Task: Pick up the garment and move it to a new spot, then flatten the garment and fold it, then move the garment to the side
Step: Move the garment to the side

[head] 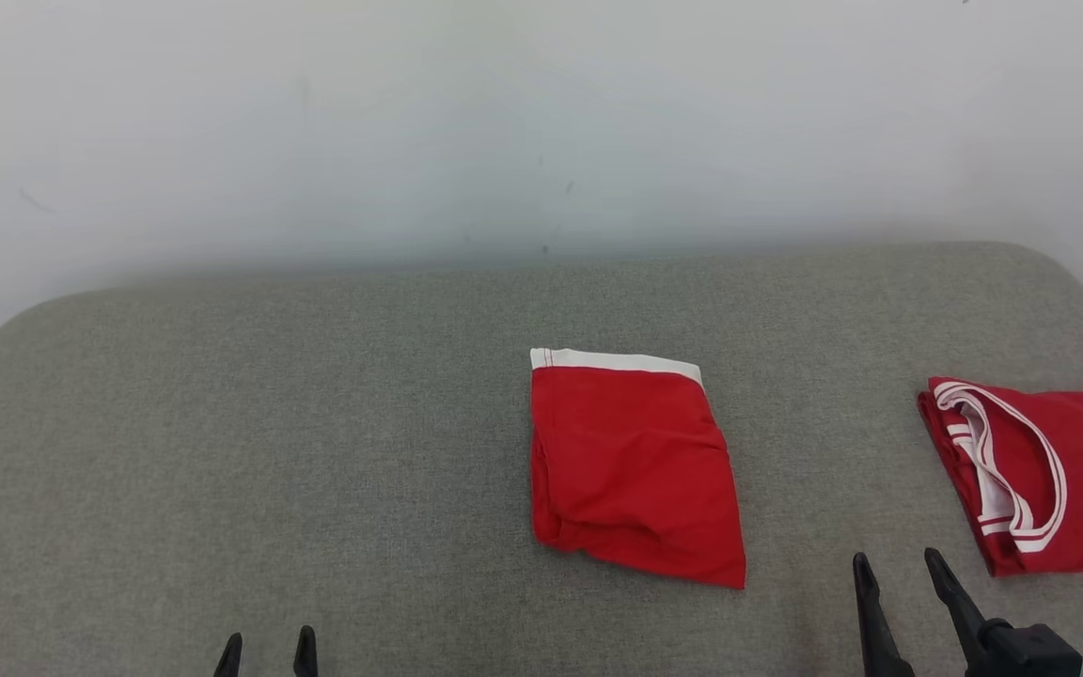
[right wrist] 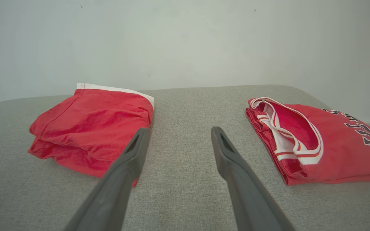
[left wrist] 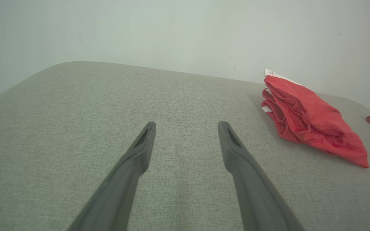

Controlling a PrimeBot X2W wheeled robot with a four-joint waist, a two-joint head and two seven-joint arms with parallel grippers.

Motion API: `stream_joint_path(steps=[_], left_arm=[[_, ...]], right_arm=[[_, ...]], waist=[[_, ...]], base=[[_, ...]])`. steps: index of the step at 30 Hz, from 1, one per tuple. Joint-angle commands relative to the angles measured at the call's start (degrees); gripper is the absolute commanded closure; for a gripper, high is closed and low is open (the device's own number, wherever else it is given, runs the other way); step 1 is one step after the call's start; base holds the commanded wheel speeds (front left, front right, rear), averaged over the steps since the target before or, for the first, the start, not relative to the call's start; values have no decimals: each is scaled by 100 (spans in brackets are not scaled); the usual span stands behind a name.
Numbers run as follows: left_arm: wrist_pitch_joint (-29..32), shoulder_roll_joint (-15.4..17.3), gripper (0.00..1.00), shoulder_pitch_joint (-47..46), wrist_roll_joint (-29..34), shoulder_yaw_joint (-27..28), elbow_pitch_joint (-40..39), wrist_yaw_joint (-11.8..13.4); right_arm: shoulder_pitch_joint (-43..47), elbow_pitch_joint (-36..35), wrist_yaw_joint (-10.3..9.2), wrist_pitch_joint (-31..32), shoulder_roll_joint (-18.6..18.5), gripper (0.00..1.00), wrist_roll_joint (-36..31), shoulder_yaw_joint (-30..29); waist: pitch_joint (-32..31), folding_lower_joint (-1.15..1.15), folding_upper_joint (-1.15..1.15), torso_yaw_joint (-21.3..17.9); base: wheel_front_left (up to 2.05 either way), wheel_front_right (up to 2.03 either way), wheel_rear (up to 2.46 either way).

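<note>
I see the red garment [head: 631, 465] folded, its white band toward the wall [head: 504, 122], lying in the middle of the grey fabric surface [head: 222, 423]. My right tool [head: 896, 559] is near its right corner, fingers spread and empty. My left tool [head: 269, 637] is well apart, equally spread and empty. A red jersey [head: 1049, 470] lies at the right.

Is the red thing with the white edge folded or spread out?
Folded: the red fabric garment with a white waistband lies in a compact rectangle, stacked layers showing along its edge.
</note>
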Motion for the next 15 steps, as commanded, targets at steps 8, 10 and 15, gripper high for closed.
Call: stream_joint_path(steps=[8, 10, 15], left_arm=[[-16, -29, 0, -51, 75, 0, 37, -46], [-16, -30, 0, -65, 75, 16, 22, -49], [-16, -31, 0, -125, 114, -19, 17, -67]], right_arm=[[-147, -30, 1, 34, -45, 0, 107, 39], [-292, -75, 1, 124, -27, 0, 251, 63], [-1043, -143, 1, 639, -121, 0, 516, 161]], waist=[[40, 0, 0, 34], [69, 0, 0, 20], [168, 0, 0, 5]], base=[[0, 0, 0], [0, 0, 0], [0, 0, 0]])
